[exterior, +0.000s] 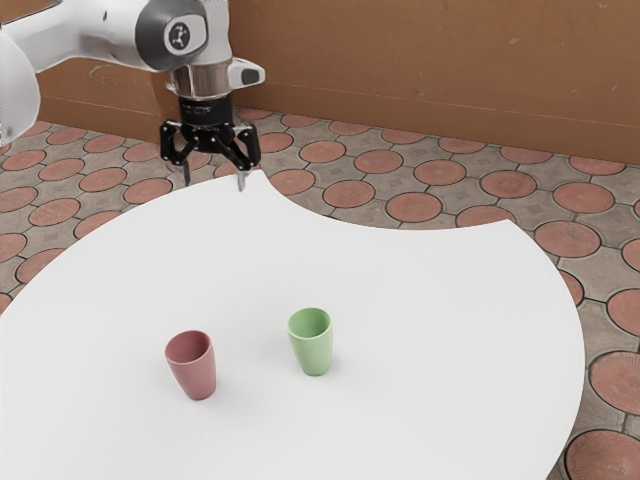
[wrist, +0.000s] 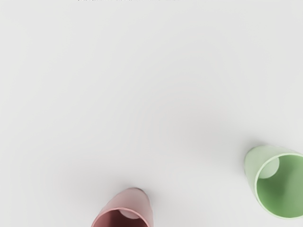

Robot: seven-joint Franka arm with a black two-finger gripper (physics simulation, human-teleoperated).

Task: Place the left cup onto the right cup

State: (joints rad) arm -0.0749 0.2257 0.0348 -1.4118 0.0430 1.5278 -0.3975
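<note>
- Toward the front of the round white table (exterior: 430, 290), nearest the exterior camera, a pink cup (exterior: 190, 365) stands upright with its mouth up. It is narrower at the foot than at the rim.
- Slightly farther back, to the exterior view's right, stands a green cup (exterior: 311, 341) of the same tapered shape, also upright. The two are near each other but apart, with bare tabletop between them, and each stands free on the table.
- From the wrist view the hand looks down into both open mouths, the pink cup (wrist: 124, 210) and the green cup (wrist: 277, 187). Pale tabletop (wrist: 142, 94) spreads out beyond them, and the inside of each cup looks hollow and plain.
- Beyond the cups a wide stretch of white tabletop runs back to the table's far edge.
- Over that far edge, toward the exterior view's left, the black gripper (exterior: 214, 182) hangs pointing down with its fingers spread wide and only air between them. It is raised off the table and well apart from both cups.
- Above it the white arm (exterior: 100, 35) comes in from the exterior view's upper left.
- Past the table lies a floor (exterior: 440, 175) of round reddish-brown tiles set in grey.
- Farthest back a brown wooden wall (exterior: 450, 60) closes the scene.
</note>
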